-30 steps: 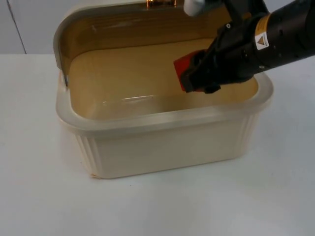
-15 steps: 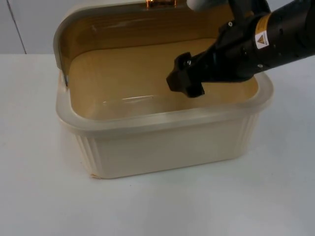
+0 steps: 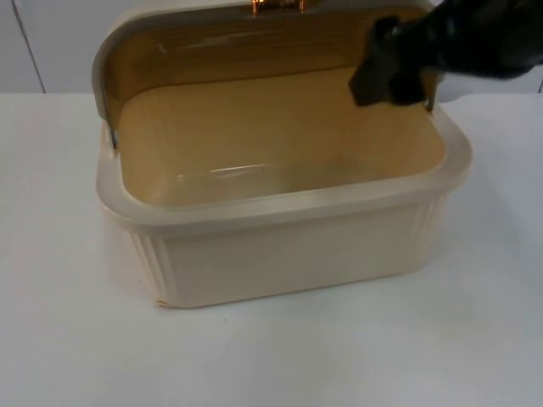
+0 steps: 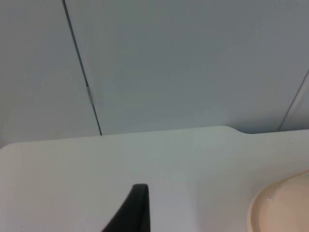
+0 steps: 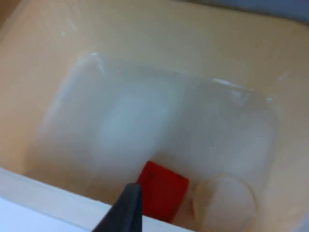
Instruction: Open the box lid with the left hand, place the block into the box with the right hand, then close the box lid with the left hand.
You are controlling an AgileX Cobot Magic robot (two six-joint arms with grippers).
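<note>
The cream plastic box (image 3: 280, 203) stands mid-table with its hinged lid (image 3: 212, 42) tipped up and back. A red block (image 5: 161, 189) lies free on the box floor, close to one wall. My right gripper (image 3: 386, 76) hovers over the box's far right corner, above the rim, open and holding nothing; the right wrist view looks down past it (image 5: 126, 210) onto the block. My left gripper (image 4: 136, 208) waits off to the side above bare table, with a curved edge of the box (image 4: 282, 208) beside it.
White table (image 3: 68, 339) lies all round the box. The grey partition wall (image 4: 193, 63) closes off the far edge. A pale round shape (image 5: 224, 203) sits on the box floor next to the block.
The right gripper carried the red block down into the box, let it go, and has pulled back up toward the far right corner. The lid has stayed up.
</note>
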